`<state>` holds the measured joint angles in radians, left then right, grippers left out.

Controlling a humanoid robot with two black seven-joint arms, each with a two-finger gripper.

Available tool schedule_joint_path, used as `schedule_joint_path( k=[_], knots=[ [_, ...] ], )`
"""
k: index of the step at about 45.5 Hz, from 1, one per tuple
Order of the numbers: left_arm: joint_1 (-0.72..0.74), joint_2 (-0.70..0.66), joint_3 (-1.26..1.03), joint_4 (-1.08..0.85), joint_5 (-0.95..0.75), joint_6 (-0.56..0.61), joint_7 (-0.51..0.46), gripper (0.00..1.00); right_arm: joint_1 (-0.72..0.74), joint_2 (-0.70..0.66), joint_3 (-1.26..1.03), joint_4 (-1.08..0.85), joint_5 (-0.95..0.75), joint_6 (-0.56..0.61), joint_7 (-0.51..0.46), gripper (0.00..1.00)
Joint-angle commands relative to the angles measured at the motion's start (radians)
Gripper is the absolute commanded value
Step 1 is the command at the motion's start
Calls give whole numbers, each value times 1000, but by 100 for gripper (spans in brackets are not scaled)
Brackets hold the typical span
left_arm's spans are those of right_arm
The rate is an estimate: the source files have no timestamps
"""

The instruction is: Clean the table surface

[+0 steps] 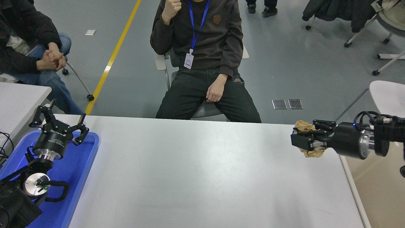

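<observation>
The table surface (196,171) is a wide matte white top filling the lower middle of the head view. My right gripper (300,141) comes in from the right edge and is shut on a crumpled brown paper wad (308,139), held above the table's far right corner. My left gripper (58,122) is open and empty, parked at the lower left over the blue tray (79,164).
A beige bin (376,186) stands against the table's right edge, under my right arm. A smaller white table (19,98) is at the left. One person sits at the far side in the middle (202,60), another at the upper left (31,53).
</observation>
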<state>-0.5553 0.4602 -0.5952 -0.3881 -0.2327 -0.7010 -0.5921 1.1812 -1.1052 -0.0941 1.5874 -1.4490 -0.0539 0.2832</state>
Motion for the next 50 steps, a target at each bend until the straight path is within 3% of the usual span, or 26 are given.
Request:
schedule_joint_path(
  k=[1,36,50],
  knots=[
    [0,0,0,0,0,0,0,100,17,-58,10,-40,41,-4,7,0],
    [0,0,0,0,0,0,0,100,-196,-67,10,-401,245,-257,76,0],
    [0,0,0,0,0,0,0,100,-282,18,10,-625,357,-273,148,0]
  ],
)
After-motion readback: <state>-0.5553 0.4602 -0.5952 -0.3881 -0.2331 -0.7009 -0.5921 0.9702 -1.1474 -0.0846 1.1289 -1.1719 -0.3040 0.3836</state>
